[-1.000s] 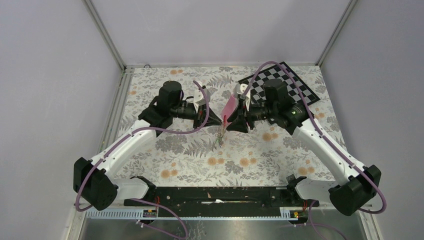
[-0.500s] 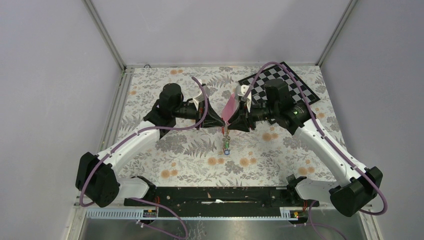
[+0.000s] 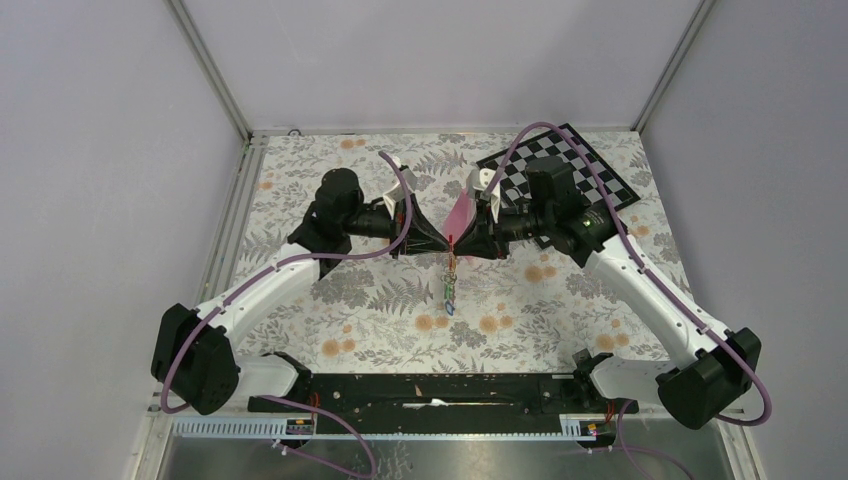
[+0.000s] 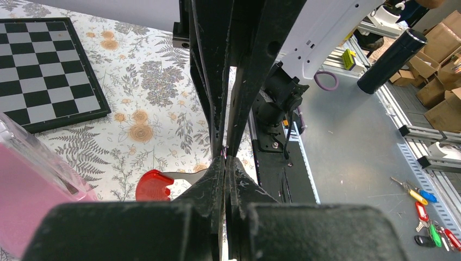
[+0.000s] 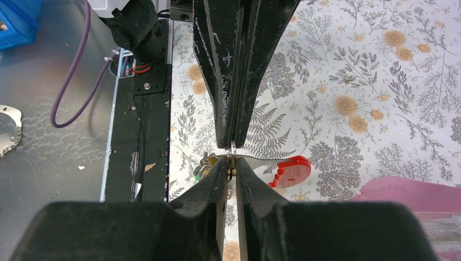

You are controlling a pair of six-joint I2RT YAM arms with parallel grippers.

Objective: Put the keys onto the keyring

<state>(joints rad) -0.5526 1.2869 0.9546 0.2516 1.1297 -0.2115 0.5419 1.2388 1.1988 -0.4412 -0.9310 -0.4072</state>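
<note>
The two arms meet tip to tip above the middle of the flowered table [image 3: 560,320]; the left gripper [image 4: 225,159] is pressed fully together, and whether anything thin is nipped in it cannot be told; the right gripper [image 5: 232,161] shows a narrow gap, with the grey part of the keyring [image 5: 288,169] crossing between its tips, though a firm hold cannot be told; the keys [image 3: 450,290] bunch at the keyring's near end; a pink plastic box stands just behind, near a checkerboard [image 3: 600,180].
</note>
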